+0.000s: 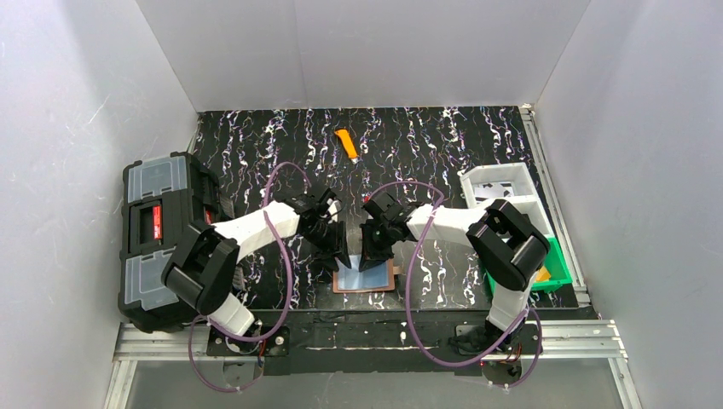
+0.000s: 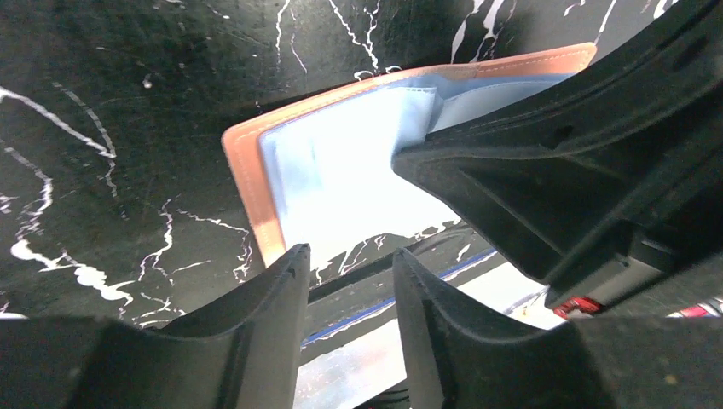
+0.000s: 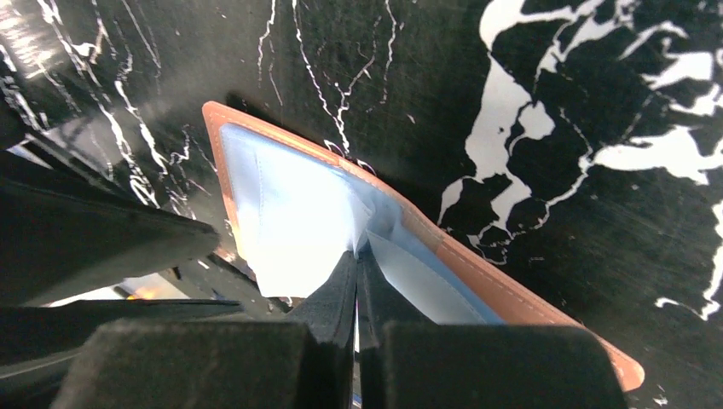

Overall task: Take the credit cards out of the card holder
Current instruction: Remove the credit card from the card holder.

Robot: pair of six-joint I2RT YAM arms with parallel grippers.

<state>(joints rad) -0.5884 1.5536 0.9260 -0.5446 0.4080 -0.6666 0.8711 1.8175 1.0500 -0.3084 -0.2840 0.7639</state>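
The black table (image 1: 443, 145) with white marbled streaks carries everything. A big black toolbox (image 1: 158, 239) stands well to the outer left of the left gripper (image 2: 349, 256). Well to the outer right of the right gripper (image 3: 356, 260) there are white bins (image 1: 503, 183) and, nearer to the arm bases, a green bin (image 1: 558, 268).

The card holder (image 3: 465, 260) lies flat on the table directly under the two grippers, which stand close together above it, tips pointing down. Its brown stitched rim shows around a pale blue inside.

The pale blue card (image 3: 290, 221) covers most of the holder and sits inside it. The fingers of the right gripper are pressed together with only a thin slit between them. They pinch this pale blue layer at its edge, where it makes a small fold. I cannot tell for sure if only the card is taken or also the lining.

The left gripper is partly open, with a clear gap between its fingers. It has nothing in it and stands over the holder's far part, just beside the right gripper.

An orange utility knife (image 1: 346, 144) lies well beyond both grippers, toward the far wall.
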